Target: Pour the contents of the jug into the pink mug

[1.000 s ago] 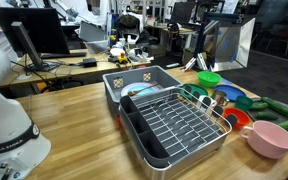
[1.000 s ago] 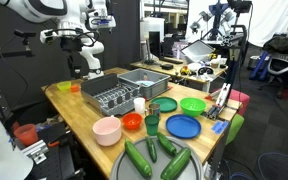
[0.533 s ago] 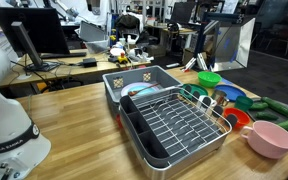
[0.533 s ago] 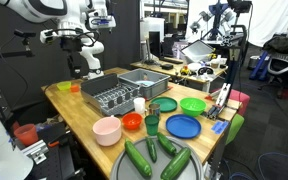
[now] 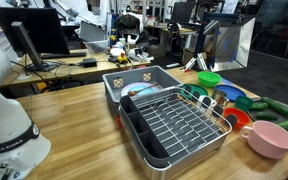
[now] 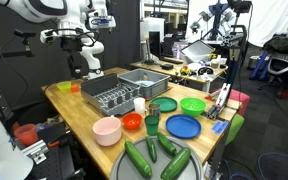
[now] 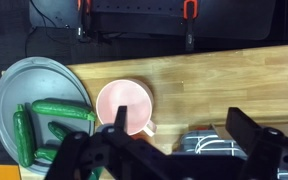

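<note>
The pink mug (image 7: 124,104) stands upright on the wooden table, its handle toward the dish rack; it shows in both exterior views (image 6: 107,130) (image 5: 271,138). A small white container (image 6: 139,104) stands beside the dish rack; I cannot tell whether it is the jug. My gripper (image 7: 179,125) is open and empty, high above the table, its dark fingers (image 7: 246,130) spread wide over the mug and the rack's edge. In an exterior view the gripper (image 6: 85,62) hangs above the table's far left end.
A wire dish rack (image 5: 174,122) and a grey bin (image 5: 134,80) sit mid-table. A grey plate (image 7: 14,85) holds several cucumbers (image 7: 62,111). An orange bowl (image 6: 132,122), a green cup (image 6: 152,120), a blue plate (image 6: 182,126), a green plate and a green bowl (image 6: 192,105) lie nearby.
</note>
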Available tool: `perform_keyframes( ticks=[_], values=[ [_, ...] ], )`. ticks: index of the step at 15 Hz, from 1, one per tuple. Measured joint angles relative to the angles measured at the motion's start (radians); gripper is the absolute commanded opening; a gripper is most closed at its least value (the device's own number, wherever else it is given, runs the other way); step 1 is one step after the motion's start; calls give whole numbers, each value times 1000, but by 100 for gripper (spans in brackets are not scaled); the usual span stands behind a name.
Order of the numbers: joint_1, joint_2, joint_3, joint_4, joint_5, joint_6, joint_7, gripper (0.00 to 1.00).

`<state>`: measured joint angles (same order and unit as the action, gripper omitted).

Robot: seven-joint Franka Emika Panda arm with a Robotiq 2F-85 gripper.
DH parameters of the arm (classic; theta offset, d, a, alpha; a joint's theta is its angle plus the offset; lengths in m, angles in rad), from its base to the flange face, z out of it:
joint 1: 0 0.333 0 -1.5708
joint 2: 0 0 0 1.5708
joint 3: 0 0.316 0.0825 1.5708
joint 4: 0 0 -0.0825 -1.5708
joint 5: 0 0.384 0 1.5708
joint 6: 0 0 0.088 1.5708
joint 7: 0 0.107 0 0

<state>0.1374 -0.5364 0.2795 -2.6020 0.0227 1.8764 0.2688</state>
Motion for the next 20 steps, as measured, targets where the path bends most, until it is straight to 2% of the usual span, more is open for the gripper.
perform_keyframes(
  ticks=[2,8,13,16,20],
  values=[
    [-1,5,-8,-1,-11,31,0,100],
    [-22,76,-60,-9,-111,228,-28,100],
    [-86,159,-131,18,-200,332,-64,100],
    [-92,210,-148,51,-200,341,-82,100],
    [-90,211,-146,53,-200,341,-82,100]
  ],
)
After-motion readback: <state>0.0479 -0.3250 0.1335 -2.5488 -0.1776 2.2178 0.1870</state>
